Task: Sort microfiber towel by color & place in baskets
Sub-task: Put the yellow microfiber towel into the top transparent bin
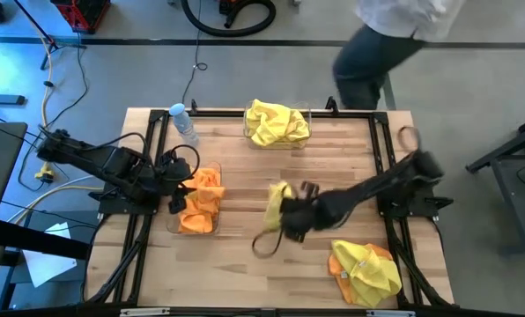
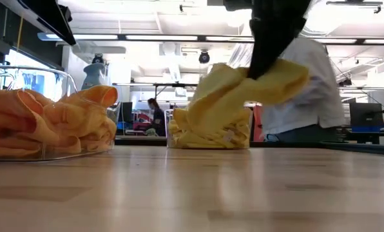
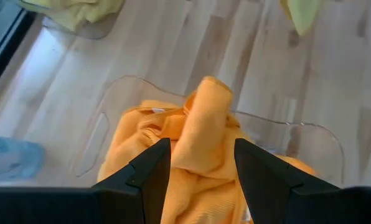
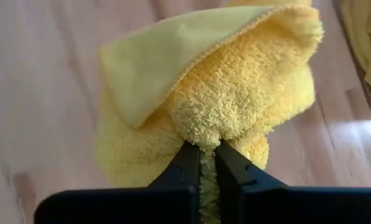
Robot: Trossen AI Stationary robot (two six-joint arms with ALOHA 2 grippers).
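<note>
Partly sorted: right gripper [image 4: 201, 149] pinching a yellow towel [image 4: 223, 99] mid-surface, left gripper [image 3: 195, 163] spread over the orange basket [image 1: 195, 201], mixed pile [image 1: 364, 269] left near the right front corner.

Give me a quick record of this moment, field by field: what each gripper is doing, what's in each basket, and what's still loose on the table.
left gripper: open, over orange fuzzy towels in the left clear plastic basket
right gripper: shut on a yellow fuzzy towel, held above mid-table
far clear basket: yellow towels
loose pile: yellow and orange towels, near right corner
clear water bottle: standing by far left edge
</note>
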